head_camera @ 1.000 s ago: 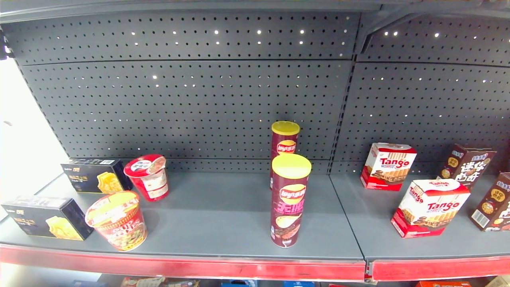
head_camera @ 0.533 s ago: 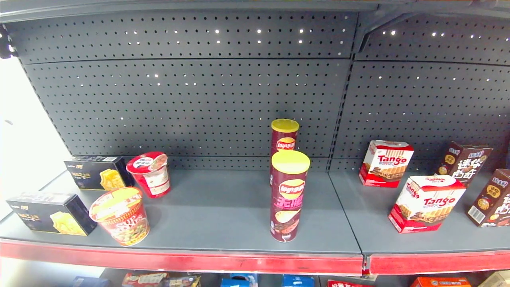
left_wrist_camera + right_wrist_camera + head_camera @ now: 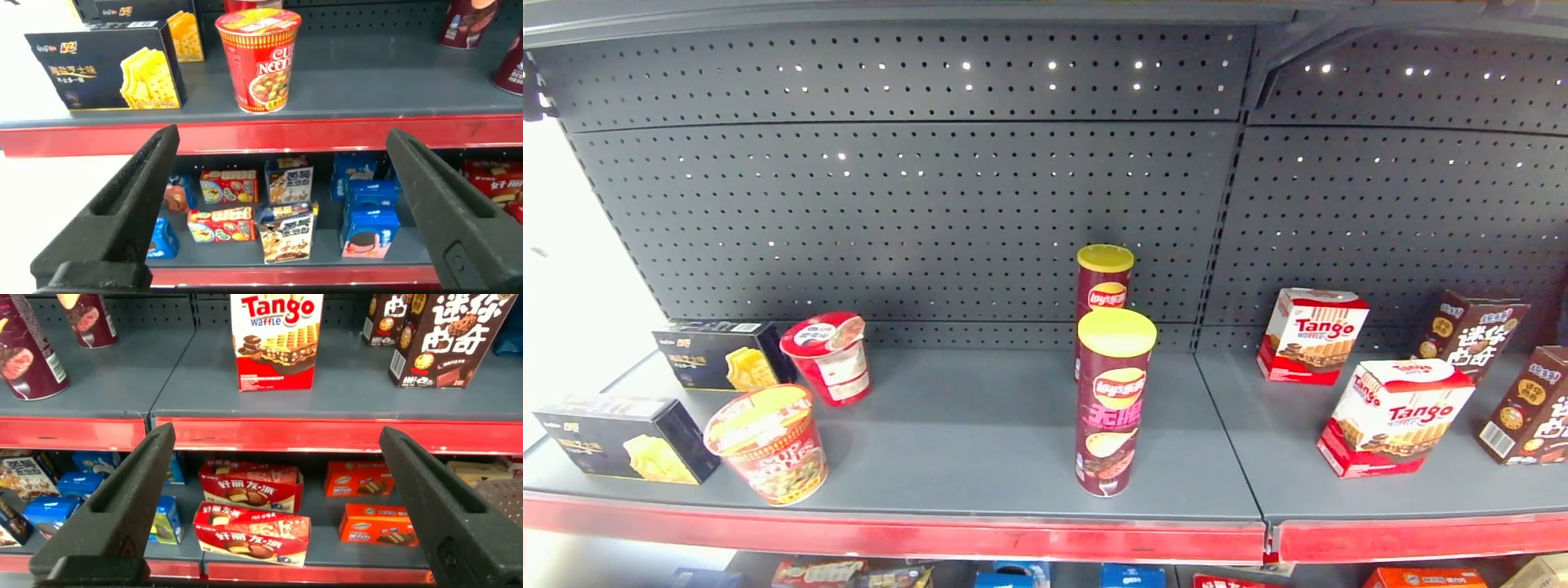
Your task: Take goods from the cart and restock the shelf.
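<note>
Head view sets us squarely before the shelf [image 3: 980, 441]. A front chip can [image 3: 1112, 400] stands near the lip with a rear chip can [image 3: 1103, 282] directly behind it. Cup noodles [image 3: 766, 445] sit to the left and a waffle box [image 3: 1392, 416] to the right.

In the left wrist view, the left gripper [image 3: 282, 137] is spread wide and holds nothing, low before the shelf's red edge beneath the cup noodles. The right gripper [image 3: 278, 434] is likewise spread and empty beneath the waffle box.

We judge we are between items. The next move calls for turning to the cart and fetching a product. The lower packets are too small for us to sort, so the bare stretch between the noodles and the cans is perhaps the likeliest gap to fill.
</note>
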Tool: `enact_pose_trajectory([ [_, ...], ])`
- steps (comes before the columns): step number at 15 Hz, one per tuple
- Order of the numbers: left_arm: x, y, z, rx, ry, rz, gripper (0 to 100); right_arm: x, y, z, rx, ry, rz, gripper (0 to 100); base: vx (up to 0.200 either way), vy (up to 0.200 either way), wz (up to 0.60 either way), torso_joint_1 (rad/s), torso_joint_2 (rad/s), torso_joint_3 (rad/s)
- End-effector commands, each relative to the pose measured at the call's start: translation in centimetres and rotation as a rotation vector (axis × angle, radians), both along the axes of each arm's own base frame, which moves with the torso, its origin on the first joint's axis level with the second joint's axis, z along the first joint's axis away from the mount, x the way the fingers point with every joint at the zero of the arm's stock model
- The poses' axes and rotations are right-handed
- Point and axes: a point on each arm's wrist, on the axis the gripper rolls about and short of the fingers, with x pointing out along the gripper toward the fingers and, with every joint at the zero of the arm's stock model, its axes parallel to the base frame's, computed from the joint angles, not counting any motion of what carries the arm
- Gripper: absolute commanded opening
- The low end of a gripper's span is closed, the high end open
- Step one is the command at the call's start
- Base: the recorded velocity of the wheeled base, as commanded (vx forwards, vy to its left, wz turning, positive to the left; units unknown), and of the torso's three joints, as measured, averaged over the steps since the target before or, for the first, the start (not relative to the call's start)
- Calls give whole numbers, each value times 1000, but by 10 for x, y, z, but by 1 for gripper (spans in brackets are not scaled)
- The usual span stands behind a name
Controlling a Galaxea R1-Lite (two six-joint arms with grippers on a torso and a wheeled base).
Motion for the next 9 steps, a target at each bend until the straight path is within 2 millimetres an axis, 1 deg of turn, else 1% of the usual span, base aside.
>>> enact_pose_trajectory([
  [1,0,0,0,0,0,0,100,0,0,0,0,0,0,100,0,0,0,0,0,0],
  [9,0,0,0,-6,0,3,100,0,0,0,-3,0,-1,100,0,0,0,0,0,0],
])
